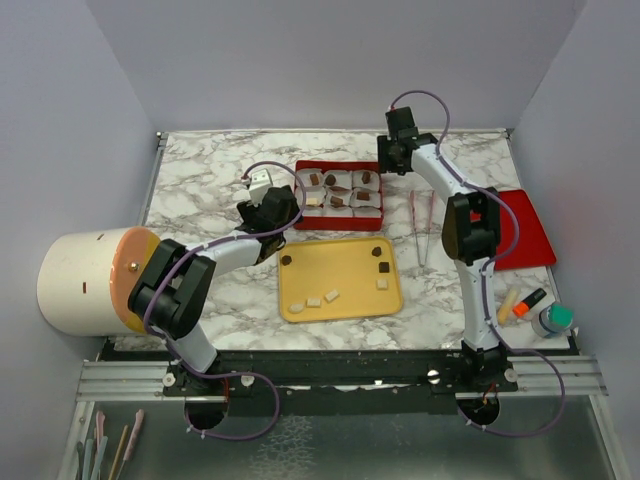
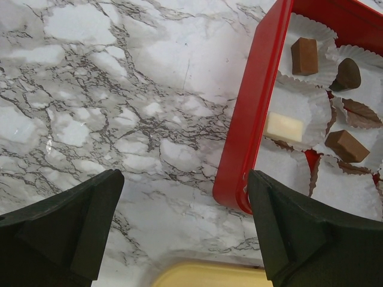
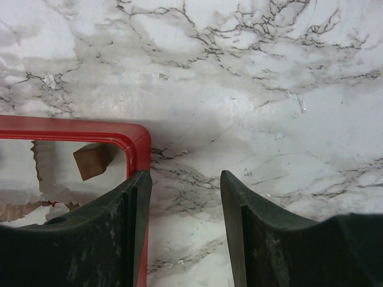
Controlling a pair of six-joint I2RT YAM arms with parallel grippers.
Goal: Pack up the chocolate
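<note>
Left tool (image 2: 182,179): released, fingers spread wide with bare marble counter (image 1: 220,160) and a corner of the red box showing between them. It hovers just off the near left corner of the red box (image 2: 254,101); the right finger sits close to the box wall, and contact cannot be confirmed. The edge of the yellow tray (image 1: 340,282) shows just below it.

Right tool (image 3: 185,191): fingers apart, nothing clasped. It is at the far right corner of the red box. The left finger lies over the box wall and the right finger stands over open counter.

Chocolate (image 2: 304,55): several brown pieces sit in white paper cups (image 2: 302,101) inside the red box, some blocky and one a dark dome. One cup holds a pale block (image 2: 284,127). The right wrist view shows a brown cube in the corner cup. More dark pieces lie loose on the yellow tray, near its far corners, with pale bits along its near side.

Right of the tray: tweezers (image 1: 421,228), then a red lid (image 1: 528,235).
</note>
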